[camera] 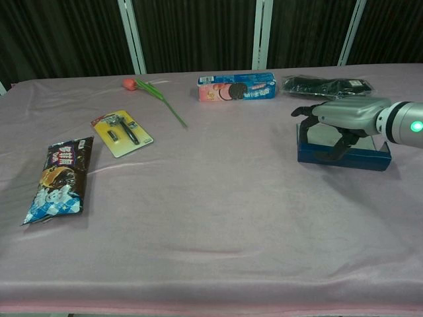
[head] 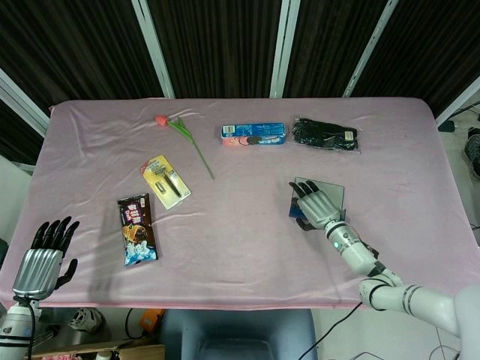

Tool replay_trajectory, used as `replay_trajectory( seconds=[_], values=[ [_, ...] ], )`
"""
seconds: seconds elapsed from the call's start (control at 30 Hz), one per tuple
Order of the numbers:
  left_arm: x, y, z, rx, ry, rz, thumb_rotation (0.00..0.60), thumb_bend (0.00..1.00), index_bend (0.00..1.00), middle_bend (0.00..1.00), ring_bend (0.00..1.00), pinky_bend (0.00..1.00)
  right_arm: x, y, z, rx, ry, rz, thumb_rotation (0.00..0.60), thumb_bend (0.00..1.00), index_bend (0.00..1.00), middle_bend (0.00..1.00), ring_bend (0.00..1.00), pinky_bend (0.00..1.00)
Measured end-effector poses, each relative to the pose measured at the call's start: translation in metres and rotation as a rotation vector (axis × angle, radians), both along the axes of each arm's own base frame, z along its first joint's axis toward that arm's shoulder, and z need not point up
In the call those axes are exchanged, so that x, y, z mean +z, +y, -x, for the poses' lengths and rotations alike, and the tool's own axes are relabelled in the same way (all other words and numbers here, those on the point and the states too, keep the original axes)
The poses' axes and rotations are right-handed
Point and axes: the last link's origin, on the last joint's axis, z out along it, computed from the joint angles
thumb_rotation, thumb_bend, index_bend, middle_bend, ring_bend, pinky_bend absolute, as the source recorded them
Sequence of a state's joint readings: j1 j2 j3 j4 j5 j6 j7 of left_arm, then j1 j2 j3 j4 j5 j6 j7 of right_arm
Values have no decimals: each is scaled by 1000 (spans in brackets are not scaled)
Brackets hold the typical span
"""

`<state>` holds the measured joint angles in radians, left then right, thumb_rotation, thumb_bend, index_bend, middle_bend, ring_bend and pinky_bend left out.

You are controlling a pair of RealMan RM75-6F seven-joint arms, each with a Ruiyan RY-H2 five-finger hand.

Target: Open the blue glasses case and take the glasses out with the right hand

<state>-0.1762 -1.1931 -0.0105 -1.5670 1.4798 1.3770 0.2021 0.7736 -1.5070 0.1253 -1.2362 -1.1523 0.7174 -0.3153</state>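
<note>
The right hand's [camera: 340, 119] fingers [head: 304, 192] are spread and curled down over the near-left end of the blue glasses case [camera: 370, 157] — the dark fingertips reach over its front wall, though whether they actually press on it cannot be told. The case sits on the right half of the pink tablecloth [head: 247, 225], its pale top face showing behind the hand; the glasses themselves are not visible. The forearm runs back from the hand toward the table's near-right edge, a green light glowing at the wrist.

The left hand [head: 45, 259] hangs off the near-left corner of the table, fingers apart and holding nothing.

Further out lie a black packaged item [head: 325, 134] and a blue biscuit box [head: 253, 134] at the far side, a red tulip [head: 184, 135], a yellow blister card [head: 166, 180] and a dark snack bag [head: 137, 229] to the left
</note>
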Motion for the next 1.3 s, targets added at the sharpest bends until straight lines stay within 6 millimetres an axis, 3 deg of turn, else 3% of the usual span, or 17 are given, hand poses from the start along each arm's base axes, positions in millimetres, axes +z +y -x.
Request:
replay_trajectory(
  seconds=[0.33,0.57,0.73,1.0,1.13,1.3],
  values=[
    [4,-1,0,-4,-10,-14,600,411,0,0,0,0,-22,13,-41,99,-9,-51,600,575,497,11,0,0],
    [4,-3,-1,-13,-12,-11,600,412,0,0,0,0,-27,45,-52,186,10,-112,600,575,499,11,0,0],
    [1,-6,-4,-26,-7,-1,600,411,0,0,0,0,-14,77,-39,209,63,-172,600,574,497,10,0,0],
    [-2,-7,-5,-32,-2,10,600,411,0,0,0,0,21,114,3,200,165,-156,600,575,496,10,0,0],
    [-3,-6,-5,-31,2,16,600,410,0,0,0,0,31,120,20,168,181,-145,600,574,494,10,0,0],
    [-6,-5,-5,-26,10,18,600,410,0,0,0,0,40,111,42,125,214,-105,600,576,494,10,0,0]
  ],
)
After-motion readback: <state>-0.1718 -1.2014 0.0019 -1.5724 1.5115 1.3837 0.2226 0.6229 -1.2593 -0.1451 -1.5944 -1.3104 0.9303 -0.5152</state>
